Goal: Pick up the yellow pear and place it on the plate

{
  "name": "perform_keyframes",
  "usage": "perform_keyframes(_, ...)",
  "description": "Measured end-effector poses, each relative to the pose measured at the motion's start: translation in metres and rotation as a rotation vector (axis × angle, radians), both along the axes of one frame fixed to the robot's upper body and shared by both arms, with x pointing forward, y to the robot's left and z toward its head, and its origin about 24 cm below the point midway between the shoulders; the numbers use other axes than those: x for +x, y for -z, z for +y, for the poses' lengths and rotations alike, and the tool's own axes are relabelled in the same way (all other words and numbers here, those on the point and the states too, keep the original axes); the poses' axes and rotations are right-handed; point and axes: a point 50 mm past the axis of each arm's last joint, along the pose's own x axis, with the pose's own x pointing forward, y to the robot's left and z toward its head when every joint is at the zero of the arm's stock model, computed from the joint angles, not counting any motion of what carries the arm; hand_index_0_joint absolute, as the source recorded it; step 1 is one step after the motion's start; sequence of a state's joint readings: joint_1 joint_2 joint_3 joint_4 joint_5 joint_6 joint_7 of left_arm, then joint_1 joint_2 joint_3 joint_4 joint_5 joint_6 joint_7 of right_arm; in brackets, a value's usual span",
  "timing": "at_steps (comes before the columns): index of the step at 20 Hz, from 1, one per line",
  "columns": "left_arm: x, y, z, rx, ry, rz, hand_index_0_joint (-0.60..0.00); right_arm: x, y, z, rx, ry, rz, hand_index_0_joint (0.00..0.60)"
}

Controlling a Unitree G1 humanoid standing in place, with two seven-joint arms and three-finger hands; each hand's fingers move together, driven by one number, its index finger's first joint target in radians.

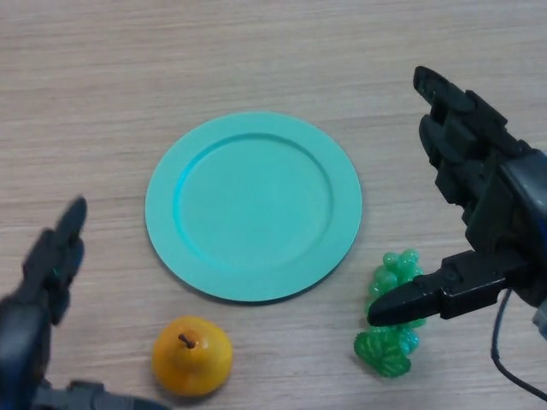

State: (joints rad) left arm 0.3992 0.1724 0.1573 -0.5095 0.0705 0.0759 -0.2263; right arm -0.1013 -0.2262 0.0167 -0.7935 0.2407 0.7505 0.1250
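A pale wood-grain table [256, 51] fills the view. At the left edge, the black left hand [51, 265] moves with fingers straight. A round yellow pear [192, 356] sits just below a turquoise round plate [253, 206]. Right, the released right hand [466, 213] hovers over green plastic grapes [391, 342].

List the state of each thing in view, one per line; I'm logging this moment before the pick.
Round teal plate: flat on the table, nothing on it.
Yellow pear: on the table beside the plate's near edge, stem showing, not held.
Green translucent grape bunch: on the table, partly behind the right thumb.
Left hand: open, holding nothing.
Right hand: open, holding nothing.
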Motion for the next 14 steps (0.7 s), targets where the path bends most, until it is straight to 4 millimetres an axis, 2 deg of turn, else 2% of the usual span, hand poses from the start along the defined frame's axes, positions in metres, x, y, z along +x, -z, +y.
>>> perform_keyframes(3,-0.001,0.022,-0.007,-0.017,0.019,-0.007,0.000,0.000,-0.001,0.004,-0.002,-0.016,-0.005,0.000)
perform_keyframes(7,0.005,0.050,-0.013,0.042,-0.007,0.039,0.000,-0.004,-0.002,0.014,-0.008,-0.089,-0.009,0.000)
perform_keyframes(11,0.018,0.059,-0.015,0.076,-0.045,0.009,0.000,-0.007,-0.006,0.016,-0.003,-0.103,-0.030,0.000)
perform_keyframes(14,0.018,0.063,-0.029,-0.067,0.016,0.026,0.000,-0.008,-0.007,0.017,-0.003,-0.105,-0.038,0.000)
